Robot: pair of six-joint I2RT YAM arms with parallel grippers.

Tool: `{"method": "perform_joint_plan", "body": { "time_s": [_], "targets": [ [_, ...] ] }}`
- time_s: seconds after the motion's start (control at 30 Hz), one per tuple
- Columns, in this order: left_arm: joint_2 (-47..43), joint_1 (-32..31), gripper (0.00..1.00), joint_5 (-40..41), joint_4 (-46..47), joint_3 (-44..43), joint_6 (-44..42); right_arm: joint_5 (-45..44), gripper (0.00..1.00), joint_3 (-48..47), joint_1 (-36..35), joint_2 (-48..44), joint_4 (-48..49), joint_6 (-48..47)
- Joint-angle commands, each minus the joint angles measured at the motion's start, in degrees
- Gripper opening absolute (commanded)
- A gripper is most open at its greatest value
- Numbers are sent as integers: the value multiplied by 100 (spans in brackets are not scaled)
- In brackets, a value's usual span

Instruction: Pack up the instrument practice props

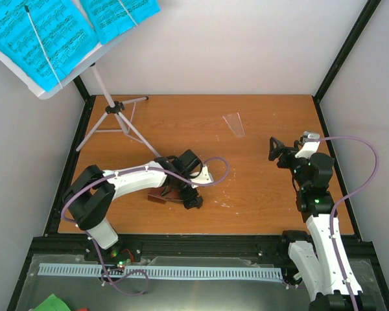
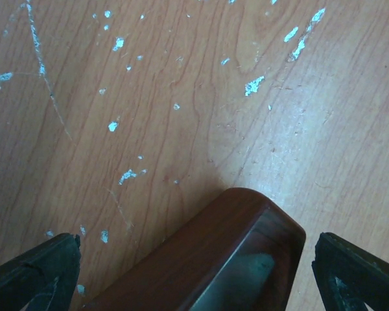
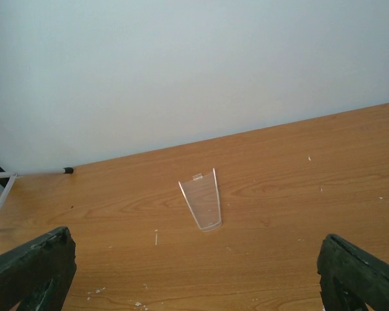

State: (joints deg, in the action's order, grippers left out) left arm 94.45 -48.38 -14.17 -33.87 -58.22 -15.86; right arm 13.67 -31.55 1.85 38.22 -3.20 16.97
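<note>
1. Hiding most of the metronome (image 1: 159, 196) in the top view, the left gripper (image 1: 191, 194) hangs over it; only a brown sliver shows, at about 7 o'clock from the middle of the table (image 1: 259, 207)
2. The left wrist view cuts the metronome (image 2: 233, 253) off at its lower edge: a rounded dark-brown wooden end lies on the table, with a pale patch on its face that I cannot make out
3. The left gripper (image 2: 198, 272) has its jaws spread wide, one on either side of the brown body, and grips nothing
4. The music stand (image 1: 115, 107) is at 10 o'clock, silver legs splayed; its blue pages (image 1: 39, 35) run off the top and left edges of the view
5. The clear cover (image 3: 201, 206) lies flat at 1 o'clock, well apart from the metronome, faint from above, and is a tapered see-through shape in the right wrist view
6. The right gripper (image 1: 275, 150), at 3 o'clock, is fully spread and empty
</note>
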Motion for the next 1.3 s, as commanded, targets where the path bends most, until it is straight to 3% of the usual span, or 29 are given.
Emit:
{"method": "perform_joint_plan", "body": {
  "time_s": [0.0,0.33,0.63,0.97,1.27],
  "targets": [
    [-190,-177,99,440,75,130,-243,-185,100,67,15,-94,52,2],
    [-326,-207,99,882,246,290,-269,-252,100,91,17,-135,53,0],
    [-51,-148,91,2118,357,72,151,-249,100,85,17,-123,31,4],
    [15,205,90,1738,213,-134,411,-249,100,74,11,-151,-20,-4],
    [518,66,70,1761,-45,-463,322,-261,100,83,14,-159,-23,-5]
  ]
}}
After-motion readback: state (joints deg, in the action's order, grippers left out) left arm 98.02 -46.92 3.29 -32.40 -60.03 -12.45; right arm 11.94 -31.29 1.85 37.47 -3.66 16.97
